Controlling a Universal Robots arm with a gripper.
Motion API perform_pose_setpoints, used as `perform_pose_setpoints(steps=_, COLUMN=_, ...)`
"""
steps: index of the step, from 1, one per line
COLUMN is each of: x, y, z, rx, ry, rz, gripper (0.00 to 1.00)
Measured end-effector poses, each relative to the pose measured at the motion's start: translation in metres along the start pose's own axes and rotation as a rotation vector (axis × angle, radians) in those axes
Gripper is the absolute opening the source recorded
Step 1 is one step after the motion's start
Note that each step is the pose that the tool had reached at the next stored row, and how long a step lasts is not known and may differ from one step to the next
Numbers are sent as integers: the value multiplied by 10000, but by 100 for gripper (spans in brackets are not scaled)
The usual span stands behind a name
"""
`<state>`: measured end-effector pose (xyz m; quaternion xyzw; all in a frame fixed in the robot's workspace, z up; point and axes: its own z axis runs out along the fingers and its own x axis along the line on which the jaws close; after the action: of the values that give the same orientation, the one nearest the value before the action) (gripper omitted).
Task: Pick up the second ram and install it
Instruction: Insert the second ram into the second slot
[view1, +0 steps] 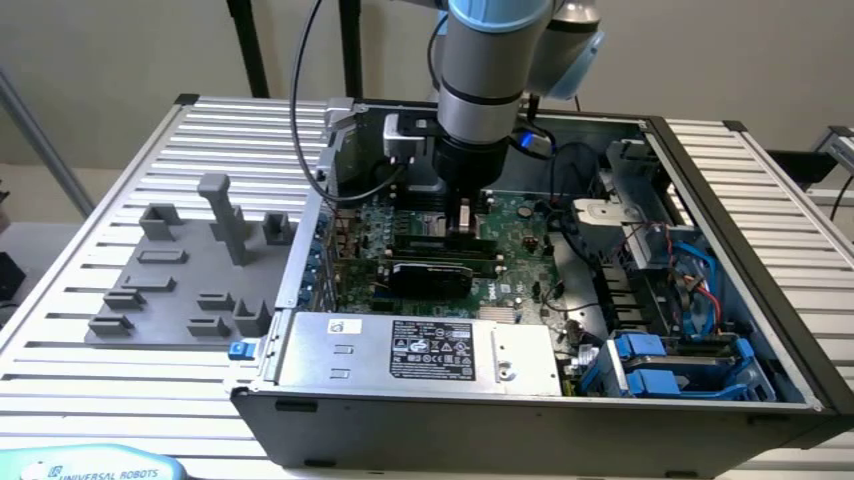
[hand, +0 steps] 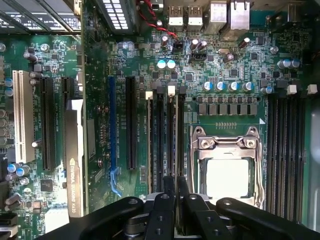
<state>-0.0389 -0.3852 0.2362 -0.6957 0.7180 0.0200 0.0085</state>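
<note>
Wrist view: my hand (hand: 176, 200) pinched narrow on the second ram (hand: 176, 186), its thin edge straight below me. Long axis runs along the slot (hand: 172, 135) directly underneath, parallel to it. Beyond, the CPU socket (hand: 227, 172) and motherboard (view1: 514, 225).

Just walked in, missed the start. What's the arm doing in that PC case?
The arm is reaching into the open computer case, its gripper low over the motherboard. The jaws are nearly closed on the edge of a thin stick, apparently the second ram, which stands in a memory slot beside the CPU socket. Whether it is fully seated isn't clear.
</note>
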Motion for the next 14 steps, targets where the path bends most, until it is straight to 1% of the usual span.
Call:
perform_pose_setpoints(steps=4, x=3, y=0, z=9, rx=0, ry=2, rz=-14, gripper=13)
perform_pose_setpoints(steps=9, x=4, y=-1, z=41, rx=24, ry=-1, rz=-16, gripper=13)
perform_pose_setpoints(steps=14, x=4, y=-1, z=50, rx=28, ry=-1, rz=-16, gripper=13)
